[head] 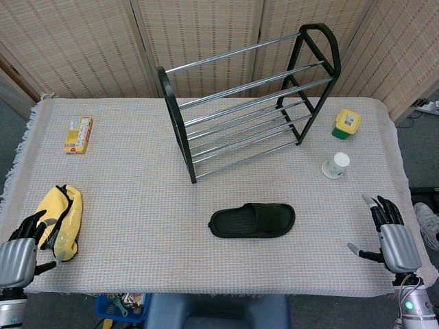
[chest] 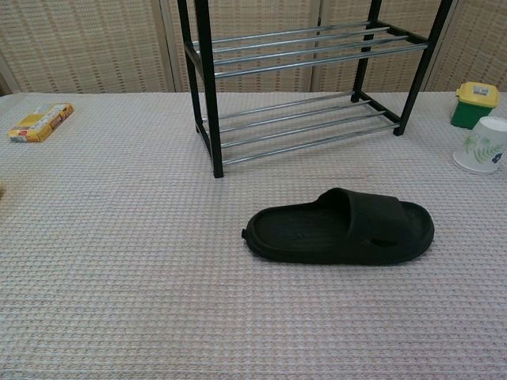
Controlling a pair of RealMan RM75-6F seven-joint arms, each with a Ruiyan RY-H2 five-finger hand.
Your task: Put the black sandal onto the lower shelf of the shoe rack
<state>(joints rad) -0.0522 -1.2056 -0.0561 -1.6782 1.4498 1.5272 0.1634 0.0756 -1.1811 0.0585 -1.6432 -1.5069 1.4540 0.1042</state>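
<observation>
The black sandal lies flat on the cloth-covered table, in front of the black shoe rack with chrome bars. The rack's lower shelf holds nothing. My right hand hovers at the table's right front corner, fingers spread, well to the right of the sandal. At the left front corner is my left hand, fingers apart and empty, next to a yellow item. Neither hand shows in the chest view.
A yellow crumpled item lies beside my left hand. A yellow snack box sits at the far left. A green and yellow jar and a paper cup stand right of the rack.
</observation>
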